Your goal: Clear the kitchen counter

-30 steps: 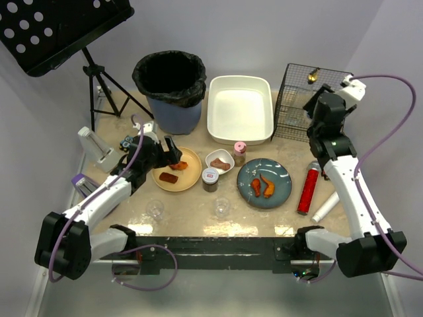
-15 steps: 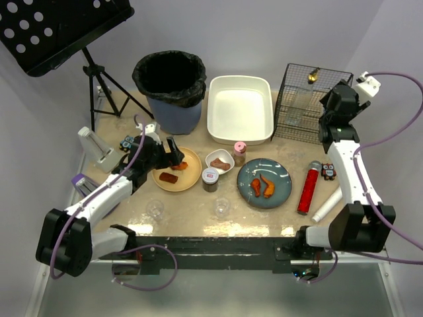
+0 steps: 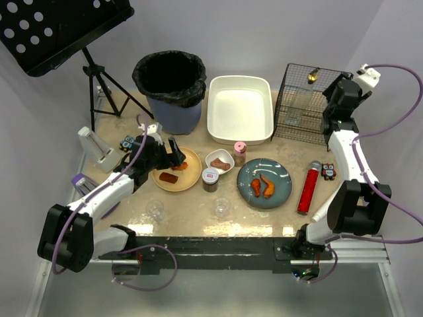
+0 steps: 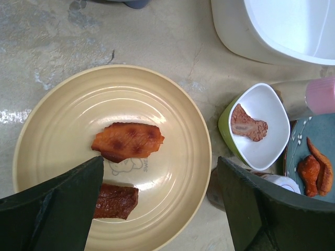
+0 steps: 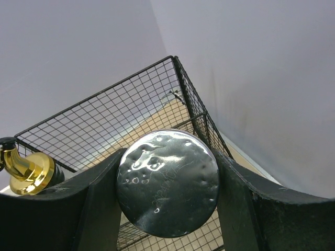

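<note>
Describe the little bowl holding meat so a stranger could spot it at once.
Start at the white tub at the back of the kitchen counter. Just in front of it, between the tan plate and the blue plate, sits the small bowl. It alone is squarish, white inside, green outside.

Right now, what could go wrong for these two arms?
The right claw grips a silvery round object near the wire basket's edge; released there, it might hit the rim and bounce away. The open left claw hangs over two food pieces lying close on the tan plate; it might grab both or shove the plate.
</note>
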You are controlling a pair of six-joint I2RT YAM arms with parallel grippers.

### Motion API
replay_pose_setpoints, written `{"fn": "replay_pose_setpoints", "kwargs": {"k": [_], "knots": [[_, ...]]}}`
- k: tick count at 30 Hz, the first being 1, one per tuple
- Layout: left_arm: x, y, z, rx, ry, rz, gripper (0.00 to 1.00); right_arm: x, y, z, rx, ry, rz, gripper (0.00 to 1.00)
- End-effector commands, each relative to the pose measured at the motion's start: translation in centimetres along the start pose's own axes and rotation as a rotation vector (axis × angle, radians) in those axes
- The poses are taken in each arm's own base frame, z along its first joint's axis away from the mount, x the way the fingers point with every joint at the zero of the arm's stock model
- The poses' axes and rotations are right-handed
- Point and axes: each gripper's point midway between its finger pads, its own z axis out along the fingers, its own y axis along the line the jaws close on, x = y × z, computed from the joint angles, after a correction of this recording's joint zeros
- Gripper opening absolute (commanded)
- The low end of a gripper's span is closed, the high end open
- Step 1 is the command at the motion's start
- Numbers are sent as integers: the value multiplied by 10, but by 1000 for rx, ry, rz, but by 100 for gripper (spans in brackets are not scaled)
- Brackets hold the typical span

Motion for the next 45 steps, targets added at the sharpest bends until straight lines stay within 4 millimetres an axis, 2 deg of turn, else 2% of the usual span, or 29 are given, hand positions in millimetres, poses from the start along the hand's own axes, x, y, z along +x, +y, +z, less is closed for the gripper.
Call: {"fn": "replay_pose_setpoints", "kwargs": {"k": [1, 19, 28, 34, 39, 41, 43, 45], "knots": [[-21, -17, 0, 55, -51, 12, 93, -57, 26, 5, -95, -153, 67, 0], [-21, -18, 1, 62, -50, 14, 93, -7, 35, 41, -139, -49, -41, 0], [-21, -18, 0, 60, -48, 20, 93, 28, 41, 69, -117, 73, -98, 0], [-21, -18, 0, 58, -49, 20, 93, 52, 37, 78, -94, 136, -134, 0], [-21, -17, 1, 57, -48, 20, 93, 63, 28, 82, -52, 165, -156, 13], [-21, -17, 0, 58, -49, 21, 93, 65, 27, 82, -44, 172, -161, 21], [-20, -17, 1, 56, -47, 20, 94, 65, 26, 82, -36, 174, -164, 35], [-21, -18, 0, 58, -49, 20, 93, 65, 25, 82, -33, 178, -164, 53]]}}
